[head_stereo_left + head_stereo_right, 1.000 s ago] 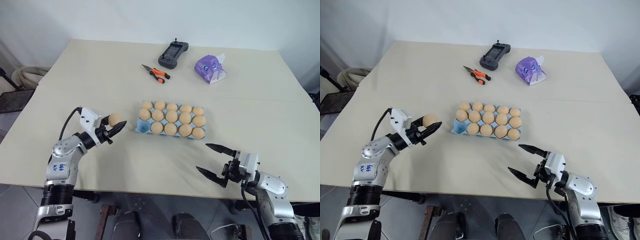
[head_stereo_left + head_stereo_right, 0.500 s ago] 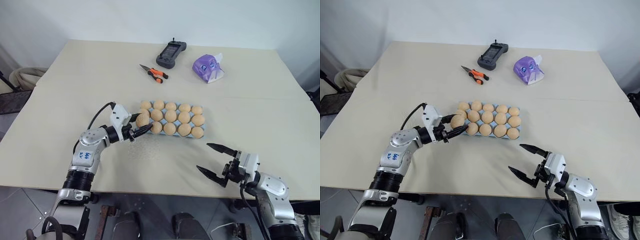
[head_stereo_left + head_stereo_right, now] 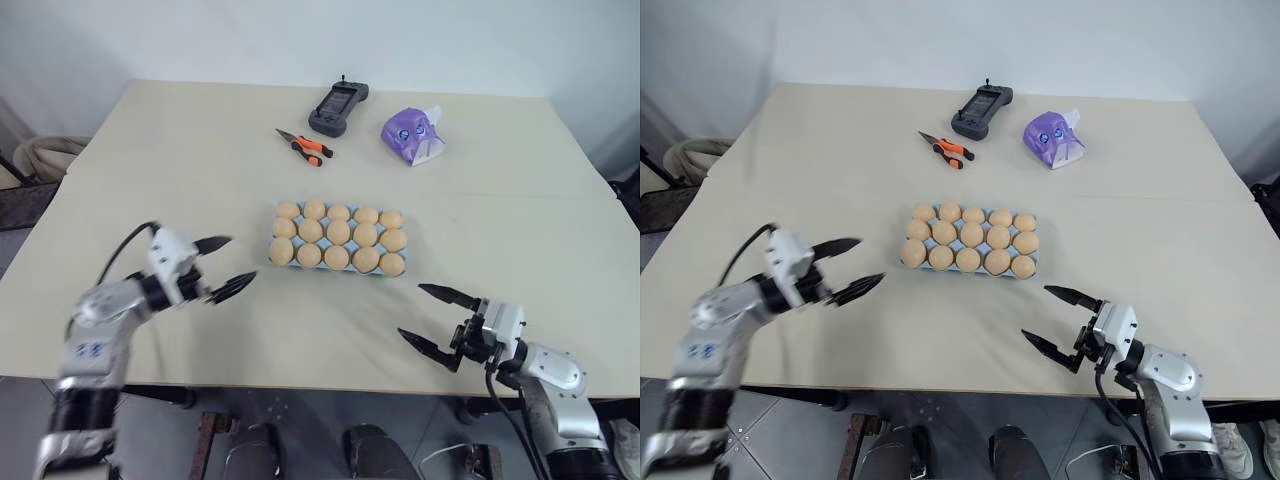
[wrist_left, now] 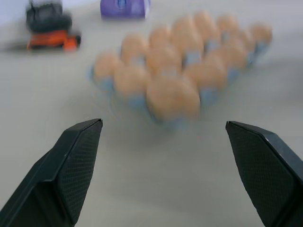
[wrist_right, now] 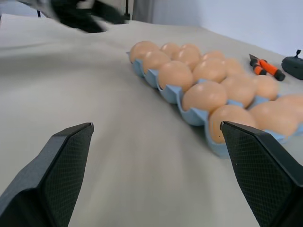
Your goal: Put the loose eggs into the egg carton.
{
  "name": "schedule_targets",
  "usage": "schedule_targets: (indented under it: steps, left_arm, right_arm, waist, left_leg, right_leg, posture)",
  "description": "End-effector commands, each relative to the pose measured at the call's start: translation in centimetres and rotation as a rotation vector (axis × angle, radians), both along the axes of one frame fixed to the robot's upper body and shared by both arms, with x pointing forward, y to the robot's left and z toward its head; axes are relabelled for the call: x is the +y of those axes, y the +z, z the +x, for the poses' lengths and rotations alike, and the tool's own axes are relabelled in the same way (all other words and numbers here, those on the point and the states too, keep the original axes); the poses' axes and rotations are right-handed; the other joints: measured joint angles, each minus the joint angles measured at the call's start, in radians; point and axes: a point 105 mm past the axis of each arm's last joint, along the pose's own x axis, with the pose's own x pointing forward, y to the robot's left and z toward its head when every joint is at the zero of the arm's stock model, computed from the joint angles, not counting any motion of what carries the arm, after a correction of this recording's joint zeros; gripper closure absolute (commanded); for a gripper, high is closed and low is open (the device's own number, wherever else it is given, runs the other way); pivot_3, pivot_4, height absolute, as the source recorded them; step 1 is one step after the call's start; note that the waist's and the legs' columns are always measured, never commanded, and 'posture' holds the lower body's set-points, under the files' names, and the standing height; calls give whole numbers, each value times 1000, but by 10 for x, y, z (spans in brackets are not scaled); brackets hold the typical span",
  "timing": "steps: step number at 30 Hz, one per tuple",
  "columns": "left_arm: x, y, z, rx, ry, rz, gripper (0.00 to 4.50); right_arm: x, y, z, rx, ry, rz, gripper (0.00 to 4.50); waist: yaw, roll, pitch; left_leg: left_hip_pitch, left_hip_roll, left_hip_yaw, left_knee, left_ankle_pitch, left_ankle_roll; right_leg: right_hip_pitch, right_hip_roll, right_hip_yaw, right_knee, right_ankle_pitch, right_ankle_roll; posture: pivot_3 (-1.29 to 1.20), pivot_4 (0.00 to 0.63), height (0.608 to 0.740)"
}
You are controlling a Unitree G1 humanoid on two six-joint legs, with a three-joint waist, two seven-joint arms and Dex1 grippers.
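Having let go of its egg into the near-left corner cup, the left gripper (image 3: 222, 266) backs off spread wide, leaving the egg carton (image 3: 339, 238) apparently full, the right gripper (image 3: 437, 317) also spread.

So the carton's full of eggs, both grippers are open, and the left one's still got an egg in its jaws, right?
Not quite. The left gripper holds nothing; the left wrist view shows its jaws apart with only table between them. The rest stands: the egg carton is full, and the right gripper is open too.

eggs (image 3: 338, 238) in carton (image 3: 276, 259) | pliers (image 3: 303, 146), probably remote (image 3: 337, 103), behind
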Motion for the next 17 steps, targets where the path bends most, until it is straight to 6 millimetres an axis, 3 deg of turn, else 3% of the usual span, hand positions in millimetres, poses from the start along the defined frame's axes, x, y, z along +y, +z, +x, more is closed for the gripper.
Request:
schedule_targets:
  steps: [1,5,8,17]
  left_arm:
    - [31,13,-31,-74,47,84,22]
    - [42,2,-60,-13,36,118,22]
    - [40,-3,-70,11,35,111,22]
    - [22,2,-53,-77,96,48,22]
  right_arm:
    - [-20,15,1,-36,-30,-14,0]
    - [-26,22,6,-46,-41,-19,0]
    - [-28,24,10,-52,-36,-25,0]
    - [-28,27,16,-51,-23,-33,0]
  waist:
    - [-2,0,0]
    - [9,-1,0]
    - [11,-1,0]
    - [7,-1,0]
  left_leg:
    - [0,0,0,-1,0,0]
    - [1,-3,-1,-9,0,0]
    - [1,-4,-2,-11,-2,-3]
    - [0,-2,0,-12,-1,0]
  right_leg:
    - [0,-1,0,-1,0,0]
    - [2,-4,-3,-7,1,-1]
    - [1,-5,-3,-8,1,-2]
    - [1,-2,-2,-13,1,-2]
  posture:
    - [0,150,740]
    - [0,150,740]
    - [0,150,740]
    - [0,150,740]
